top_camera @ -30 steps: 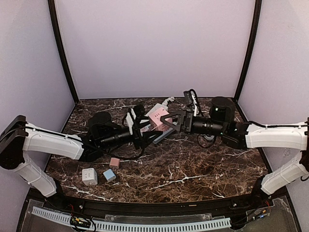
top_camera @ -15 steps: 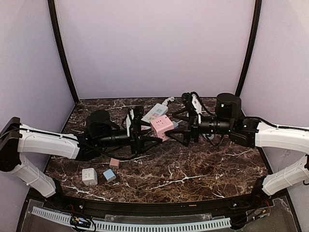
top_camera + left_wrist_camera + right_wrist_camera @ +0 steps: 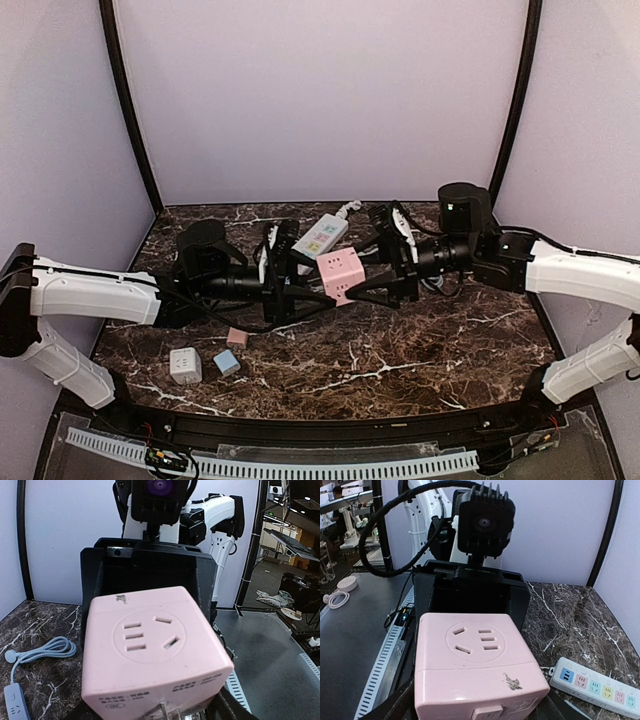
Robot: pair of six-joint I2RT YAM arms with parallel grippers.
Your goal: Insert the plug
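Plug cube [image 3: 340, 274] was up off the table [image 3: 420, 350], mid-air betw both arms, near the power strip [image 3: 320, 236]. Left tool [image 3: 318, 290] looked clamped on it, right tool still closing on it from the opposite side. Prob a handoff to re-aim it at the strip, imo. Count: 1 plug cube, 1 strip, 2 tools, plus 3 loose on the table: white cube [image 3: 184, 365], blue cube [image 3: 227, 362], small pink cube [image 3: 237, 336].
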